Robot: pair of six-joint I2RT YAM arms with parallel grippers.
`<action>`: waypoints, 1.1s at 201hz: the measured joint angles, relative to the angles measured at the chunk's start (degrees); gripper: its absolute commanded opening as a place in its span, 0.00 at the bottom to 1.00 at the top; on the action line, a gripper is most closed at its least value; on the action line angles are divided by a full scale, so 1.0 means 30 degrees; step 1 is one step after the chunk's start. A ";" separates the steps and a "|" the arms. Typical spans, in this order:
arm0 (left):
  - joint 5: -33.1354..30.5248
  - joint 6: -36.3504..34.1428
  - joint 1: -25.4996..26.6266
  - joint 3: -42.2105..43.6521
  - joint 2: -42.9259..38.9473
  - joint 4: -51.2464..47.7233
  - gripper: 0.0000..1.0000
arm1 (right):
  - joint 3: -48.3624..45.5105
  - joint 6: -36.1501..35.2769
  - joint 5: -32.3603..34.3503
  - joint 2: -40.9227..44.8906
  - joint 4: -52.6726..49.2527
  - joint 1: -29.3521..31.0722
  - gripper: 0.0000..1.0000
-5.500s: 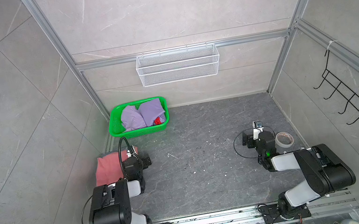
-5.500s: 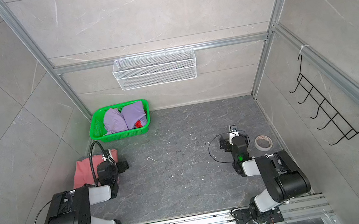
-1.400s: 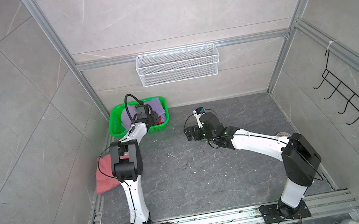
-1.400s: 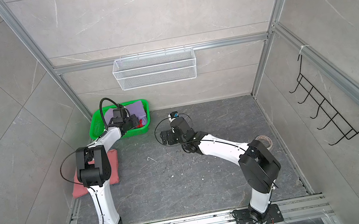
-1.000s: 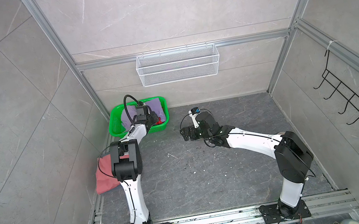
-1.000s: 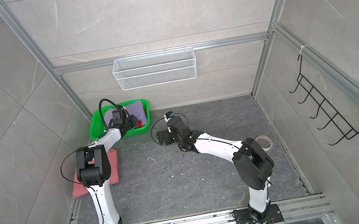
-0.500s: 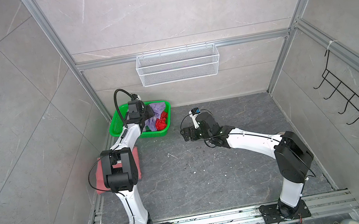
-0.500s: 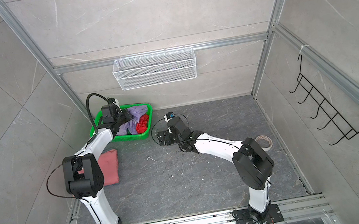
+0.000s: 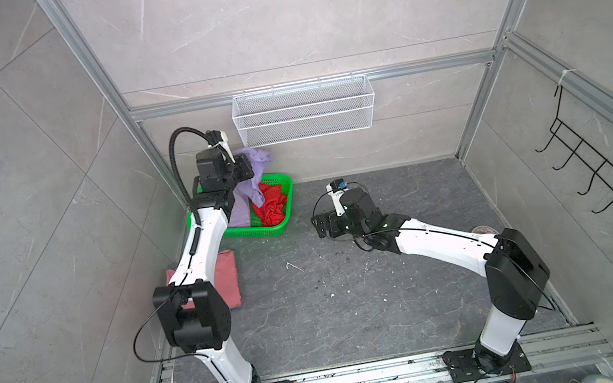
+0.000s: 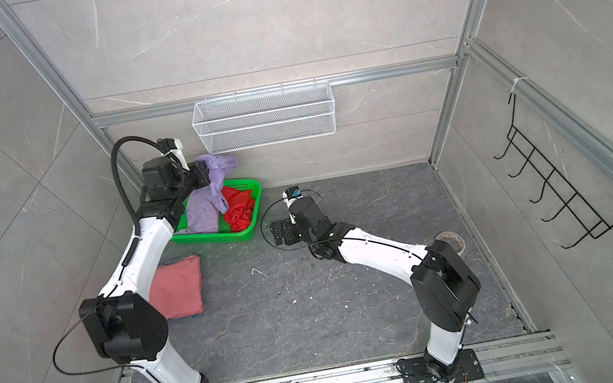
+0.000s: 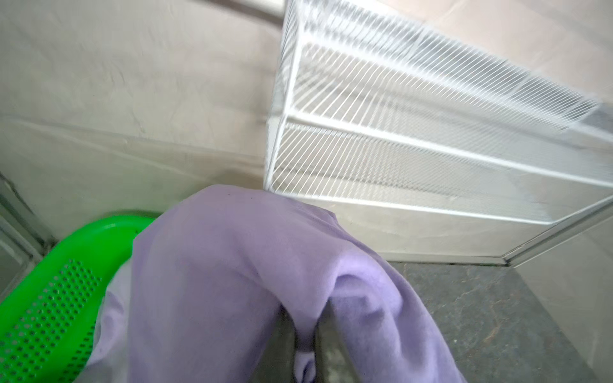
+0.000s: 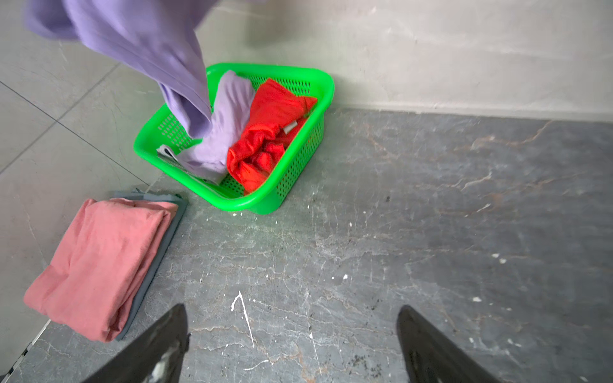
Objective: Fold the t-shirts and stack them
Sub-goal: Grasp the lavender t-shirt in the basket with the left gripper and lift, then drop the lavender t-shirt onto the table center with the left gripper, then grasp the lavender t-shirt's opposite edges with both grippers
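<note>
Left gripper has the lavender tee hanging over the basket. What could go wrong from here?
The lavender t-shirt has its lower end hanging free over the green basket; catching on the rim might tip the basket.
The left gripper holds the cloth bunched near the wire shelf; it could snag there.
The right gripper hangs open over the floor, away from the shirt; a one-point hold may slip.

Colours: lavender tee (image 10: pixel 218 170), bright red tee (image 10: pixel 240 210), green basket (image 10: pixel 219 236) (perforated dot pattern), dusty-pink tee (image 10: pixel 177 288), grey tee (image 12: pixel 174 222), dark grey veined surface (image 10: pixel 315 305).
</note>
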State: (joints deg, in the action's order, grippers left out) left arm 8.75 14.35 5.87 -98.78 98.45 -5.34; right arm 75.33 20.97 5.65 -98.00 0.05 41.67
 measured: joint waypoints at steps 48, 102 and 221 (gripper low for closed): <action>0.1552 0.1100 0.1654 -0.0080 -0.4488 -0.1851 0.00 | -0.0918 -0.0976 0.0998 0.3096 -0.0131 -0.0080 1.00; 0.1384 0.2339 0.7898 0.2871 -0.5996 -0.4889 0.00 | -0.2827 -0.1530 0.2412 0.8131 -0.1304 -0.1260 1.00; -0.2047 0.5246 1.2116 0.8007 -0.3308 -0.6994 0.65 | -0.7308 -0.0102 0.5559 1.2779 -0.7038 -0.2652 1.00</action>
State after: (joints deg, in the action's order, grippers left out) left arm 2.61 30.09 42.22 -74.76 88.53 -26.33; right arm 53.41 20.67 22.33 -59.66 -21.06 33.71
